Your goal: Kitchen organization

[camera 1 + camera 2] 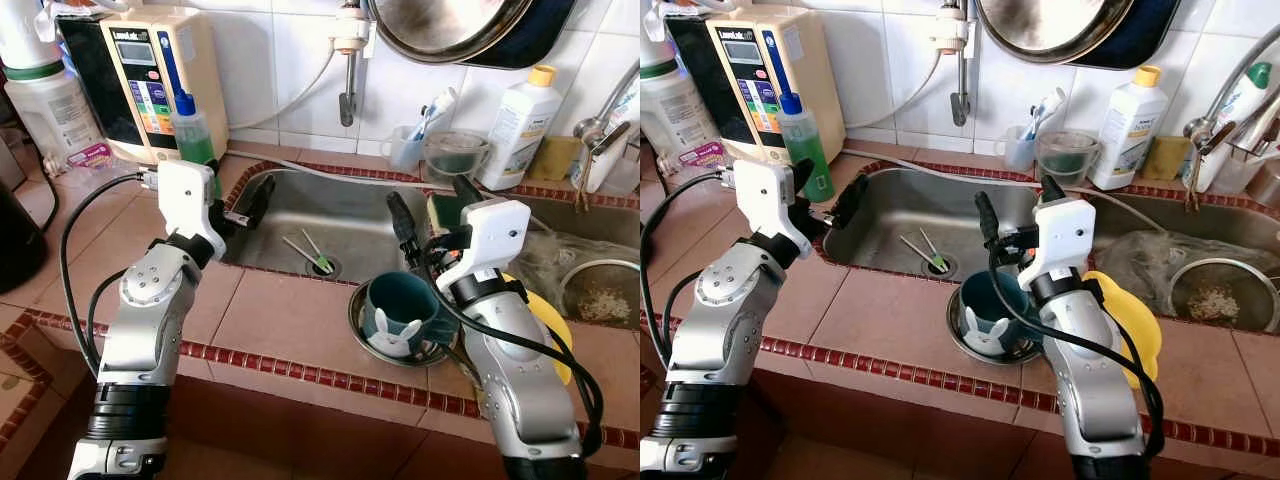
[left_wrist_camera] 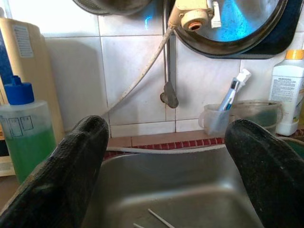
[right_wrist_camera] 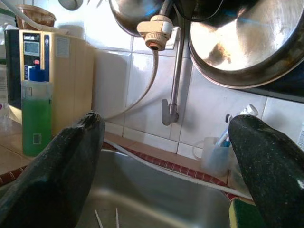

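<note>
Right tool (image 1: 428, 207) hangs with fingers apart above the sink's (image 1: 350, 215) near rim. Teal mug (image 1: 400, 310) sits in a metal bowl (image 1: 372, 347) on the tiled worktop (image 1: 280, 320), at 6 o'clock just below it. Left tool (image 1: 240, 205), fingers apart, hovers at the sink's 9 o'clock edge.

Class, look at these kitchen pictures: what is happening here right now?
A humanoid robot stands at a tiled counter with both arms raised over a steel sink. The left gripper and right gripper are both open and hold nothing. A teal mug sits in a metal bowl on the counter edge, below the right gripper. Thin utensils lie by the drain.
</note>
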Robot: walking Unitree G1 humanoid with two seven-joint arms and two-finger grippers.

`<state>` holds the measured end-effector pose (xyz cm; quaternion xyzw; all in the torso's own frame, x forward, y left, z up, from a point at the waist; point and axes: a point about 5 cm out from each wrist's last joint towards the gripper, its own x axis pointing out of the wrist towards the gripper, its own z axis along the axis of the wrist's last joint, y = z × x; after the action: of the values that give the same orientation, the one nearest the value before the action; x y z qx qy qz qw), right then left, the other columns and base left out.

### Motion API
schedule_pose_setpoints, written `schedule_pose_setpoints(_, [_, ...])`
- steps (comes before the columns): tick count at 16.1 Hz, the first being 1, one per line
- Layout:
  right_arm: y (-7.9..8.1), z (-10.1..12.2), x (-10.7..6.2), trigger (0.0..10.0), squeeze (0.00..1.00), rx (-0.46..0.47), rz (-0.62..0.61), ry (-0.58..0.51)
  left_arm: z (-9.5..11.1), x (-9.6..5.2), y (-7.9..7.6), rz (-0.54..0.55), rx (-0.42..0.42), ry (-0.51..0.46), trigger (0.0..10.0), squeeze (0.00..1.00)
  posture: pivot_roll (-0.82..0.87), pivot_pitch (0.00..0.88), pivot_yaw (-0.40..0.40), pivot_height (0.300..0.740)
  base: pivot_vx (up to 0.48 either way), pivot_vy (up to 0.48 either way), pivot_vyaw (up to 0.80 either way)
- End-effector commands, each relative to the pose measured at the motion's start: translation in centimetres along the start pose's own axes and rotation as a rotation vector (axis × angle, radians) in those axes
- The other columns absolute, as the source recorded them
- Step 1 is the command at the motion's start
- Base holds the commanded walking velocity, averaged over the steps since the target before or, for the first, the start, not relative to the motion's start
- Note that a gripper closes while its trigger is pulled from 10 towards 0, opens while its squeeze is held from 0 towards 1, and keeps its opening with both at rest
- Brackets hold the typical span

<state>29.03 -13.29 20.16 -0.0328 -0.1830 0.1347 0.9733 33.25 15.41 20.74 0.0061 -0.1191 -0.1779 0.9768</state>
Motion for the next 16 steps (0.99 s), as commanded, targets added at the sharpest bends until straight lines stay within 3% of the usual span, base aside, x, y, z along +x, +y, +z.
schedule_pose_setpoints(1, [-0.03,0.06,0.25,10.0,0.0,-0.008,0.002,-0.013,0.43,-0.16,-0.13,0.003,0.004,-0.007,10.0,0.0,-0.15,0.0,0.016,0.74,0.0,-0.259,0.0])
schedule_pose_setpoints(8, [-0.1,-0.18,0.38,10.0,0.0,-0.013,0.018,-0.036,0.56,-0.32,-0.38,0.013,-0.007,0.005,10.0,0.0,-0.15,0.0,0.008,0.74,0.0,-0.458,0.0])
schedule_pose_setpoints(13, [0.0,0.58,0.59,10.0,0.0,0.044,0.02,-0.094,0.69,-0.31,-0.34,0.02,-0.009,0.006,10.0,0.0,-0.15,0.0,0.002,0.74,0.0,-0.436,0.0])
schedule_pose_setpoints(16, [-0.05,0.61,0.64,10.0,0.0,0.051,0.022,-0.098,0.6,-0.3,-0.43,0.018,-0.035,0.006,10.0,0.0,-0.15,0.0,0.002,0.74,0.0,-0.121,0.0])
